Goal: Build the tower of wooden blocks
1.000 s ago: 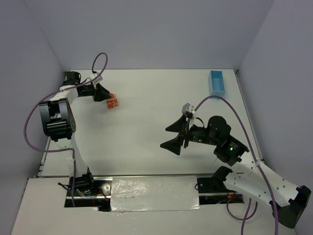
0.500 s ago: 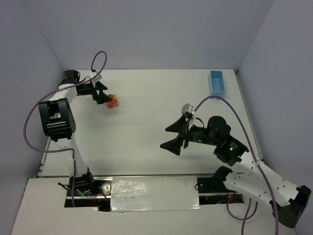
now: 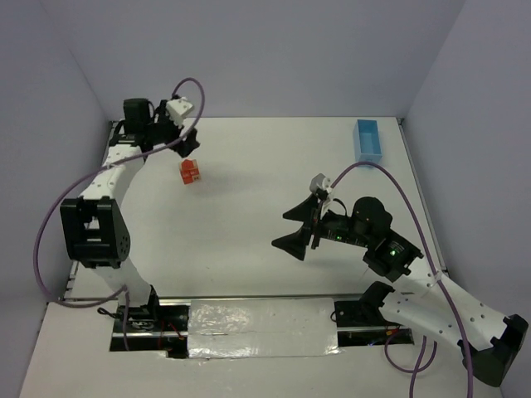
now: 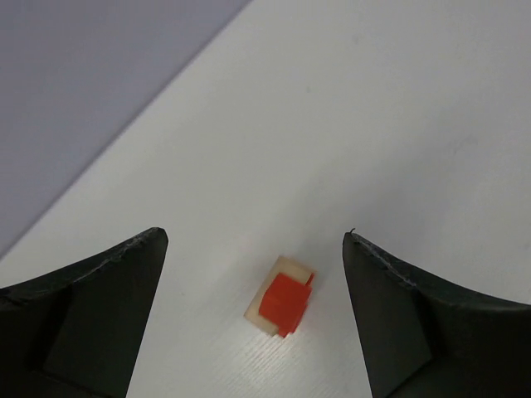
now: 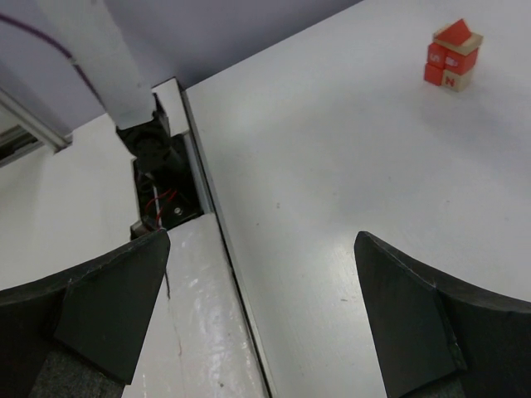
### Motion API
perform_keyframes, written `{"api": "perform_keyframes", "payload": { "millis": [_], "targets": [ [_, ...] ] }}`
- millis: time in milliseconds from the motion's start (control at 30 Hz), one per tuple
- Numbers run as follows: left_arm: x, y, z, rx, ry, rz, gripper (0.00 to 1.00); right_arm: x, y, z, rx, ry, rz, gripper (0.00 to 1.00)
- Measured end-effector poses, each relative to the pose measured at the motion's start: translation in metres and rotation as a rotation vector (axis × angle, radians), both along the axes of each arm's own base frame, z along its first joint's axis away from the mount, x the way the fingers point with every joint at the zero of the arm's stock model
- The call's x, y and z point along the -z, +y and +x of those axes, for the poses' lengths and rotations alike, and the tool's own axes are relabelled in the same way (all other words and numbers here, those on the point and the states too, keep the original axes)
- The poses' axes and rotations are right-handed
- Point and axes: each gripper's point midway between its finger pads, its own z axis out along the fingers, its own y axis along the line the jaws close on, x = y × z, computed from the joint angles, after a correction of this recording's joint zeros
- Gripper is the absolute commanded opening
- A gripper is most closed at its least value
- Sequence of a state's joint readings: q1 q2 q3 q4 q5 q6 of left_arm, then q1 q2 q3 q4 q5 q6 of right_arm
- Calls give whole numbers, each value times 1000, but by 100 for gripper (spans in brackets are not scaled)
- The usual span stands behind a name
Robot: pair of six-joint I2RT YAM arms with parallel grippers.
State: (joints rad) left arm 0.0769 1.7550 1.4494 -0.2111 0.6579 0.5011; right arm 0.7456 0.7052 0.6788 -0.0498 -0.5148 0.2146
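The wood block tower (image 3: 191, 171) is a small stack of red-orange and pale tan blocks standing on the white table at the far left. From above in the left wrist view, the tower (image 4: 282, 305) shows a red block on a tan one. My left gripper (image 3: 178, 139) hangs open above and just behind it, its fingers (image 4: 83, 315) wide apart and touching nothing. My right gripper (image 3: 292, 230) is open and empty over the table's middle right. The right wrist view shows the tower (image 5: 452, 54) far off, with a red roof-shaped piece on top.
A light-blue tray (image 3: 368, 141) sits at the far right corner. Grey walls close in the table on three sides. A silver-taped strip (image 3: 261, 327) runs along the near edge between the arm bases. The left arm's base (image 5: 158, 149) shows in the right wrist view.
My left gripper opened off the tower, then lifted and drew back toward the far wall. The tower stays standing where it was. The right arm has barely moved.
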Motion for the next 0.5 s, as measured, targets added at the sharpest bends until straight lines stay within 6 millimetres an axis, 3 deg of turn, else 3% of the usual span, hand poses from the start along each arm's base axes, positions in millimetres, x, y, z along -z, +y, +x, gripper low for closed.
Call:
{"api": "perform_keyframes", "payload": {
  "millis": [133,233,333,367,400,500],
  "targets": [
    [-77,-56,-14,-66,-118,-8,99,-5,-8,9,76,-20,8,100],
    [-107,-58,-31,-89,-131,-42,98,-13,-14,12,120,-44,27,100],
    [-103,-42,-36,-138,-81,-26,70,-16,-18,14,146,-56,34,100],
    [-94,-37,-37,-156,-51,-12,11,-16,-18,16,154,-58,33,100],
    [-84,-35,-39,-171,-18,-1,0,-16,-19,17,159,-60,32,100],
    [-46,-34,-49,-159,80,69,0,-16,-21,19,175,-67,28,100]
  ]
}}
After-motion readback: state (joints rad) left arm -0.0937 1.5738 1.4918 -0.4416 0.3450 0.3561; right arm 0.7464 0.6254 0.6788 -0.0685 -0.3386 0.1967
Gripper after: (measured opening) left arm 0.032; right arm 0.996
